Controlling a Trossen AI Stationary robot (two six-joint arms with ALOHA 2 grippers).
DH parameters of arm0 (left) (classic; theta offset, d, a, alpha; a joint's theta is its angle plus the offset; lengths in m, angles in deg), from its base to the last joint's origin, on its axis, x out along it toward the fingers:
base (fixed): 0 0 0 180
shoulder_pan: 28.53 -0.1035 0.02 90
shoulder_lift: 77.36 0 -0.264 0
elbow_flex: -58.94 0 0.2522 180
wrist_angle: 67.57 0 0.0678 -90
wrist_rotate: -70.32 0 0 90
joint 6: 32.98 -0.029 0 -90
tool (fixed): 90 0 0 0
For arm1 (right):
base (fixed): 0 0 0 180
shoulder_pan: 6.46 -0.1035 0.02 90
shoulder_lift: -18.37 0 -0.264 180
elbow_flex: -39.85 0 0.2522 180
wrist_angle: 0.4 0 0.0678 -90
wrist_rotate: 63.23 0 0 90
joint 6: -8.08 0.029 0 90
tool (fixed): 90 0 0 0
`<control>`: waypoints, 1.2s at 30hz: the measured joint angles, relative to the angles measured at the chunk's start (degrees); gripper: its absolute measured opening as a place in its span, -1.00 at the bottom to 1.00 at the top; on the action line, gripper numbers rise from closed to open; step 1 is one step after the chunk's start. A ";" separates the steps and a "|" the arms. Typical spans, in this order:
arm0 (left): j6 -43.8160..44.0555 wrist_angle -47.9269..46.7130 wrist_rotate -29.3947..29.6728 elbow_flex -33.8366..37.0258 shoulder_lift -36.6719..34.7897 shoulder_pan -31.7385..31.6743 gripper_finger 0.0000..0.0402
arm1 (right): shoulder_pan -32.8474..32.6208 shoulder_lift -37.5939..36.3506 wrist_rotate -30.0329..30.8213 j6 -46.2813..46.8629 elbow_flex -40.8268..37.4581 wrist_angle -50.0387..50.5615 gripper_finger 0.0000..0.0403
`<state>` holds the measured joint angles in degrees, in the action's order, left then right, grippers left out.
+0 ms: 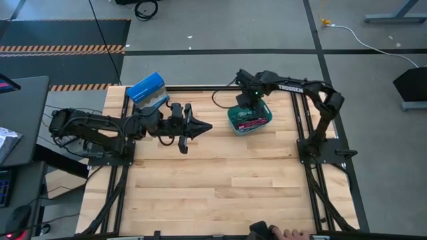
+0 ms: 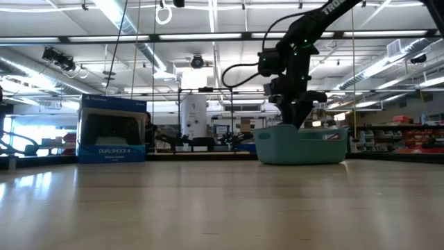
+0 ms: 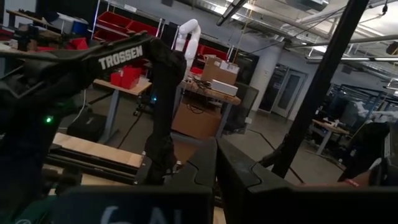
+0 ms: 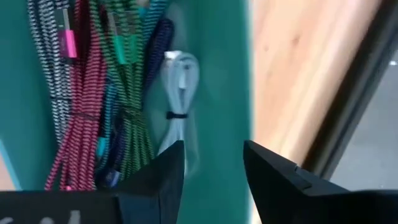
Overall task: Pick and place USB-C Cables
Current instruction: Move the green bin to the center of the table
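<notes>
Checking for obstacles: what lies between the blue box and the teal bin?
In the high view, only the left gripper and a loop of the right arm's black cable sit between blue box and teal bin; otherwise bare wood.

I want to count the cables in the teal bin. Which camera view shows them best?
The right wrist view: it looks straight into the teal bin at the bundled cables, colours distinct. The high view shows them only as a small dark-red patch. The low view shows only the bin wall; the left wrist view shows none.

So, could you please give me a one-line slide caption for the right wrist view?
Right gripper, jaws open, hovers over bundled USB-C cables lying in the teal bin.
</notes>
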<state>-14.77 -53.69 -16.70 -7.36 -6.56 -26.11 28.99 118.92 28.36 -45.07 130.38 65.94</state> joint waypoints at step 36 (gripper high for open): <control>1.07 -0.02 -0.26 0.00 0.00 0.44 -0.92 | -0.45 7.23 0.27 10.90 1.10 -1.38 -0.35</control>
<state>-13.70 -53.71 -16.96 -7.36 -6.56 -25.67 28.54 126.15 28.63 -34.18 131.48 64.56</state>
